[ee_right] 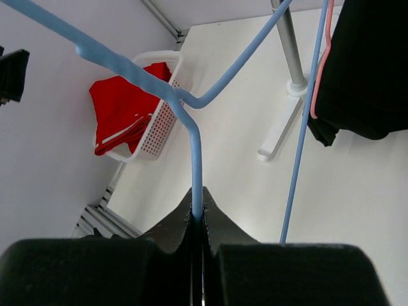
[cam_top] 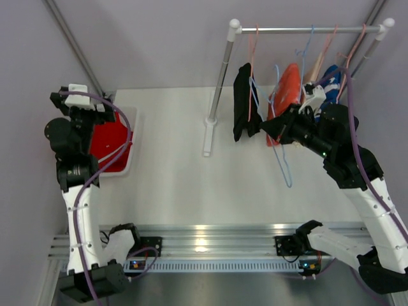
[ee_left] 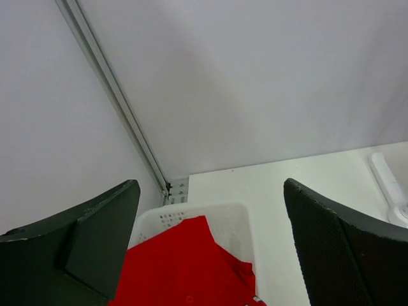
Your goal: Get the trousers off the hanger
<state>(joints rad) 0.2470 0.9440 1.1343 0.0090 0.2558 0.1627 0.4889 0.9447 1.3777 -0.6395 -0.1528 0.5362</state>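
1. Table (cam_top: 191, 178): white, both arms bolted at its near edge
2. Rack (cam_top: 306, 29): horizontal bar across the far right, carried by a post (cam_top: 220, 76) that stands on the table; clothes hang from it in a row
3. Right arm (cam_top: 357, 166): reaches up and left toward the rack, wrist just in front of the hanging clothes
4. Left arm (cam_top: 73, 172): raised over the far-left corner of the table, wrist above the basket
5. Basket (cam_top: 131, 162): white mesh, at the table's left edge, well apart from the rack
6. Red trousers (cam_top: 105, 143): off the rack, lying crumpled inside the basket and filling most of it; the left wrist view looks down on them
7. Black trousers (cam_top: 242, 102): on the rack, leftmost item, hung on a pink hanger (ee_right: 322, 76); just left of the right gripper, can't tell if they touch
8. Orange garment (cam_top: 290, 83) and blue garment (cam_top: 331, 80): on the rack to the right of the black pair, partly hidden behind the right wrist
9. Blue hanger (ee_right: 194, 153): thin wire, one bend runs straight into the right gripper; in the top view its lower loop dangles below the gripper over the table; can't tell whether its hook sits on the bar
10. Right gripper (ee_right: 196, 213): jaws clamped tight on the blue hanger wire, no visible gap
11. Left gripper (ee_left: 210, 191): fingers spread wide, gripping nothing, hovering above the basket and the red trousers without touching them
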